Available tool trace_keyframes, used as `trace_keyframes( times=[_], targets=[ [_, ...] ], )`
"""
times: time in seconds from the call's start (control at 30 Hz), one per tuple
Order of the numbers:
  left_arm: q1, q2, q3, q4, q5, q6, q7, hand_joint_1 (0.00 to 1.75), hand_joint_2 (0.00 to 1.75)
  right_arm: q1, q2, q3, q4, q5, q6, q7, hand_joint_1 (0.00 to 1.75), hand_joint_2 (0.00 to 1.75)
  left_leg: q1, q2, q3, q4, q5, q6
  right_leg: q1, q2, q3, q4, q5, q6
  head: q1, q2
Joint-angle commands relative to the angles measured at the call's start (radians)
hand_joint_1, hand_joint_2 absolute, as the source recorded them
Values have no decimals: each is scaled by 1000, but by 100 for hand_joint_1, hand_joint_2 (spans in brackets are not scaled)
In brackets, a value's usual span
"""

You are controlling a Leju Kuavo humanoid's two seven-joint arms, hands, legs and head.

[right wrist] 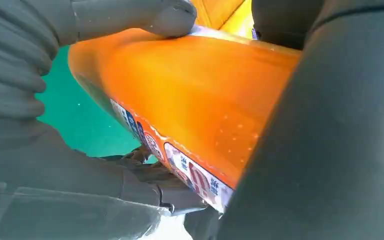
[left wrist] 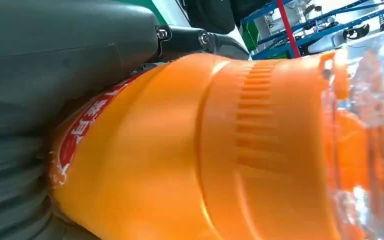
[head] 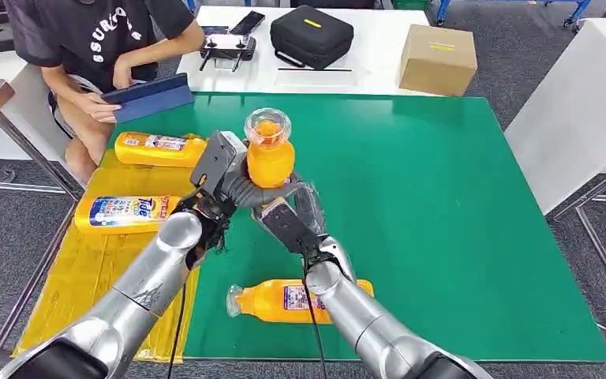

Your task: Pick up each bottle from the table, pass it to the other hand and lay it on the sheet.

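Note:
An orange bottle (head: 271, 160) with a clear cap (head: 267, 126) stands upright in the air over the green mat (head: 442, 205), held in my right hand. My left hand (head: 227, 175) is open around its upper body from the left, and the bottle (left wrist: 220, 150) lies against its palm. My right hand (head: 293, 212) grips the base from below right, with its thumb (right wrist: 172, 17) pressed on the bottle (right wrist: 195, 95). Two more orange bottles (head: 158, 149) (head: 123, 212) lie on the yellow sheet (head: 87, 276). Another bottle (head: 296, 301) lies on the mat near the front edge, partly behind my right forearm.
A seated person (head: 99, 47) holds a blue tablet case (head: 148, 97) at the mat's far left corner. On the white table behind lie a controller (head: 227, 43), a black case (head: 312, 35) and a cardboard box (head: 438, 59). A white table (head: 584, 103) stands to the right.

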Motion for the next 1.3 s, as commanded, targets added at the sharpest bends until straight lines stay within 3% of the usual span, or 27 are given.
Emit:
trace_keyframes(
  times=[0.03, 0.1, 0.13, 0.17, 0.83, 1.03, 1.07, 1.1, 1.13, 1.3],
  targets=[
    [-27, -25, -87, 99, -1, -6, 9, 0, 175, -65, 26, 108, 29, 21, 7, -25, 175, 175, 1, 1, 2, 0, -1, -3, 0, 1, 2, 0, -1, -2, 0, 0],
    [-20, -26, -78, 94, -1, -1, 8, 0, 175, -66, 29, 99, 35, 21, 7, -30, 175, 175, 1, 1, 3, 1, -2, -4, 1, 1, 3, 0, -2, -2, 0, 0],
    [-17, -23, -76, 90, -3, 3, 5, 157, 175, -66, 29, 96, 37, 21, 6, -31, 175, 175, 0, 1, 2, 0, -1, -3, 0, 1, 2, 0, -1, -2, 0, 0],
    [-11, -18, -71, 85, -6, 8, 1, 175, 175, -69, 28, 92, 39, 21, 8, -33, 175, 175, 1, 2, 4, 1, -3, -5, 1, 1, 4, 1, -2, -3, 0, 0],
    [98, 34, 72, -119, 6, 88, -47, 175, 175, -42, 7, 33, -20, 27, 23, -17, 175, 175, 0, 3, 3, 0, -2, -4, 0, 2, 2, 0, -1, -2, 0, 0],
    [155, 93, 249, -264, -93, 258, -101, 175, 175, 28, -50, -4, -155, 64, 0, 10, 175, 175, 1, 4, 3, 0, -2, -4, 1, 3, 2, 0, -1, -2, 0, 0],
    [166, 101, 279, -278, -101, 231, -100, 175, 175, 47, -63, -11, -205, 82, 15, 37, 175, 175, 1, 3, 2, 0, -1, -3, 0, 3, 2, 0, -1, -2, 0, 0],
    [171, 99, 308, -279, -154, 294, -104, 175, 175, 58, -70, -17, -233, 100, 2, 40, 44, 175, 1, 4, 5, 0, -3, -5, 1, 4, 4, 0, -2, -3, 0, 0],
    [175, 104, 333, -279, -178, 324, -103, 175, 175, 74, -84, -17, -279, 120, -6, 53, 0, 175, 1, 3, 3, 0, -2, -4, 1, 2, 3, 0, -1, -2, 0, 0],
    [192, 133, 478, -246, -291, 382, -107, 175, 175, 175, -176, -21, -550, 272, 32, 164, 0, 175, 2, 6, 5, 0, -3, -6, 1, 4, 4, 0, -2, -4, 0, 0]
  ],
)
